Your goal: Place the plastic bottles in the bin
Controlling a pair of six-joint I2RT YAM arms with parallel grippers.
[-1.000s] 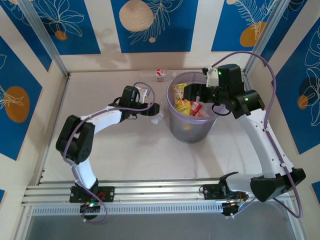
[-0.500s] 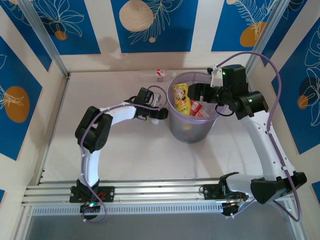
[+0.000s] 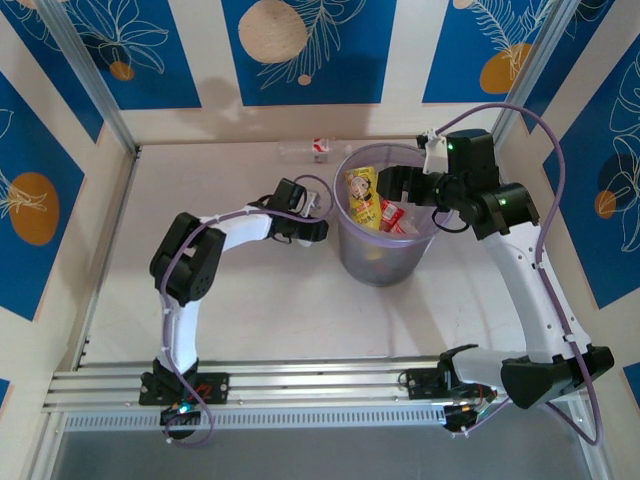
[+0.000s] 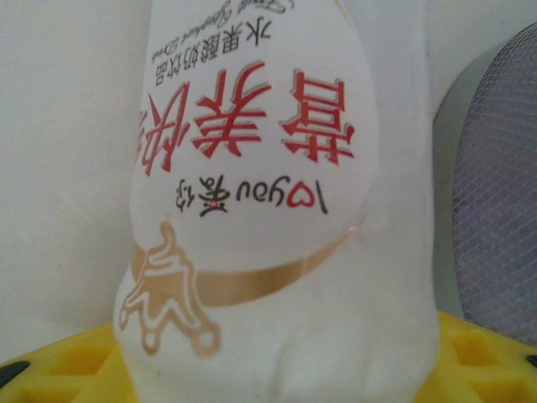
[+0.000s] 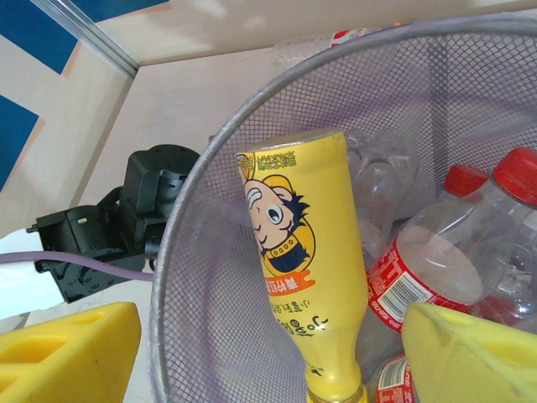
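Table, pale beige: 1 lavender-grey bin standing right of centre; 1 clear bottle lying at top centre.

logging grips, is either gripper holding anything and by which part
Right gripper: nothing, jaws open above the round lavender-grey bin. Left gripper straddles the body of a white red-lettered plastic bottle; firm hold cannot be told.
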